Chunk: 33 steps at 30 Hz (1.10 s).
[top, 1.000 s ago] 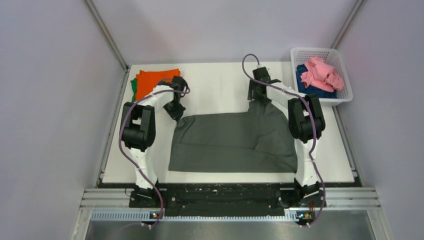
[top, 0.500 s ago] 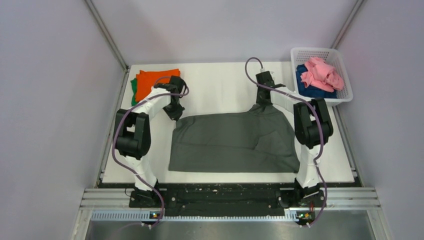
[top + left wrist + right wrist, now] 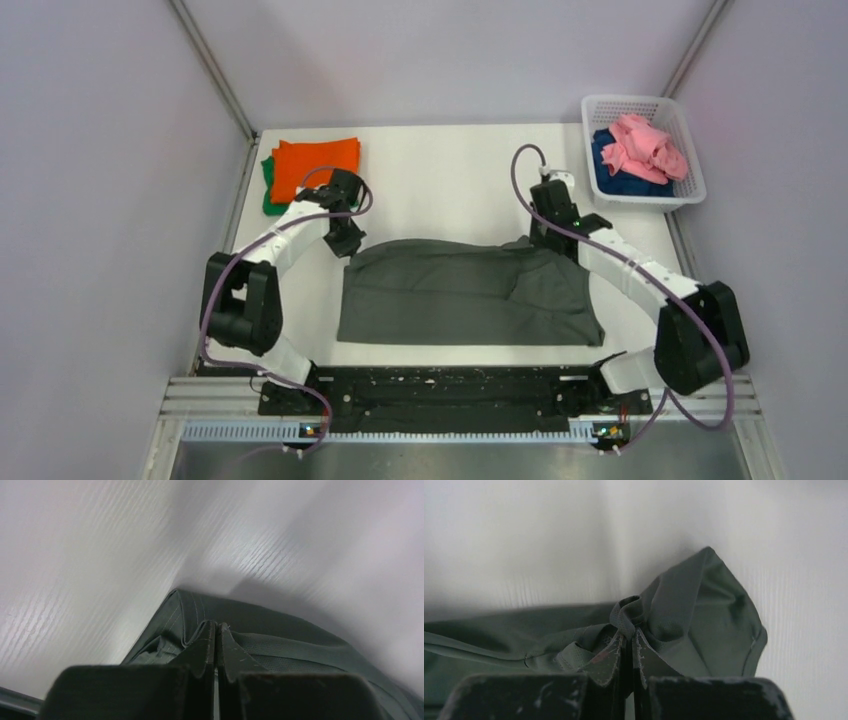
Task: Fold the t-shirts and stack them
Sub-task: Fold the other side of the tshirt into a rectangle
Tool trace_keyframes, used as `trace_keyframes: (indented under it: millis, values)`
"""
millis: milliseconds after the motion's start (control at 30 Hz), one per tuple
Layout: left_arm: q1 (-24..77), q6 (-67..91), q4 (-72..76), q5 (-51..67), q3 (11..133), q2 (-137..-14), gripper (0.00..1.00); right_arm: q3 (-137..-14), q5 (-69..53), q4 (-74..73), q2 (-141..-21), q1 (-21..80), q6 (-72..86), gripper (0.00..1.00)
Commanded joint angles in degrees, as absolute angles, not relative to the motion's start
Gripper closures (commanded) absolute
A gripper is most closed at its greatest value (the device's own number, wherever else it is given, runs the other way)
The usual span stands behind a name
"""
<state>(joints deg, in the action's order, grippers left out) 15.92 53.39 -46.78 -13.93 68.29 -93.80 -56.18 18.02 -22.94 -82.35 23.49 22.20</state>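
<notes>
My left gripper [image 3: 345,240] and right gripper [image 3: 547,238] each pinch a far corner of the grey shirt [image 3: 460,295] (neither arm is nearer). It lies mid-way across the table [image 3: 440,170], long axis left to right, body stretching towards the near edge.

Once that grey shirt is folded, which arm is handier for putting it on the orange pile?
Probably left. The left gripper, shut on the dark grey shirt, sits close to the orange shirt; the right gripper grips the opposite end, by the basket.
</notes>
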Motion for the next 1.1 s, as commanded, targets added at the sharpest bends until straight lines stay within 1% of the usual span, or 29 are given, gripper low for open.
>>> trace_keyframes:
  millis: [0, 167, 267, 333, 367, 400, 433, 467, 500, 533, 567, 600, 667, 700, 867, 967, 1067]
  values:
    - [16.2, 51.5, -44.7, -12.6, 64.7, -88.1, 1.0, -50.2, 21.3, -29.7, -72.9, 25.7, 26.6, 0.97]
    - [16.2, 48.8, -44.0, -12.4, 61.7, -85.9, 1.0, -43.2, 17.6, -34.6, -65.2, 26.5, 30.1, 0.95]
    - [16.3, 47.7, -44.2, -13.0, 60.1, -85.1, 1.0, -39.4, 14.8, -35.7, -63.2, 28.5, 32.9, 0.9]
    - [16.3, 47.2, -44.7, -12.9, 59.3, -84.6, 1.0, -37.4, 14.0, -38.4, -62.4, 30.6, 36.4, 0.82]
    - [16.3, 47.1, -45.1, -12.8, 59.0, -84.3, 0.98, -36.3, 13.4, -39.8, -61.8, 32.0, 38.3, 0.75]
    - [16.3, 47.3, -45.9, -12.8, 58.7, -83.9, 0.93, -35.3, 12.2, -41.4, -60.8, 33.4, 40.0, 0.66]
    - [16.5, 47.6, -46.9, -12.8, 58.2, -83.5, 0.83, -34.3, 10.7, -43.6, -59.6, 35.1, 41.8, 0.56]
    - [16.6, 47.7, -47.8, -12.9, 57.5, -82.8, 0.68, -33.6, 8.7, -44.5, -58.1, 35.7, 43.1, 0.41]
    - [16.6, 48.0, -48.8, -13.1, 56.6, -82.0, 0.53, -33.0, 6.6, -46.2, -56.6, 36.1, 43.9, 0.33]
    - [16.7, 48.4, -49.8, -13.4, 55.9, -81.1, 0.42, -32.9, 4.9, -47.2, -55.2, 36.2, 44.2, 0.26]
    - [16.7, 49.0, -51.5, -14.0, 55.6, -80.0, 0.34, -33.2, 4.0, -47.9, -53.6, 36.1, 44.0, 0.08]
    - [16.7, 49.3, -52.3, -14.6, 55.6, -79.4, 0.28, -34.0, 3.6, -48.2, -52.4, 36.1, 43.3, 0.02]
    - [16.7, 49.8, -54.9, -15.2, 56.5, -77.6, 0.18, -36.5, 5.2, -48.1, -51.0, 36.1, 41.0, 0.01]
    - [16.7, 49.7, -55.3, -15.1, 57.1, -77.0, 0.16, -38.1, 6.2, -47.5, -51.0, 36.1, 39.3, 0.01]
    - [17.5, 48.3, -51.9, -9.4, 60.5, -75.6, 0.14, -45.9, 10.5, -40.4, -54.5, 36.1, 33.8, 0.01]
    - [19.6, 47.0, -47.2, -6.5, 61.4, -76.5, 0.13, -47.2, 12.7, -34.8, -57.7, 36.0, 32.1, 0.01]
    - [21.6, 46.0, -41.4, -2.9, 62.6, -79.7, 0.12, -46.1, 8.5, -31.2, -61.9, 33.5, 31.5, 0.01]
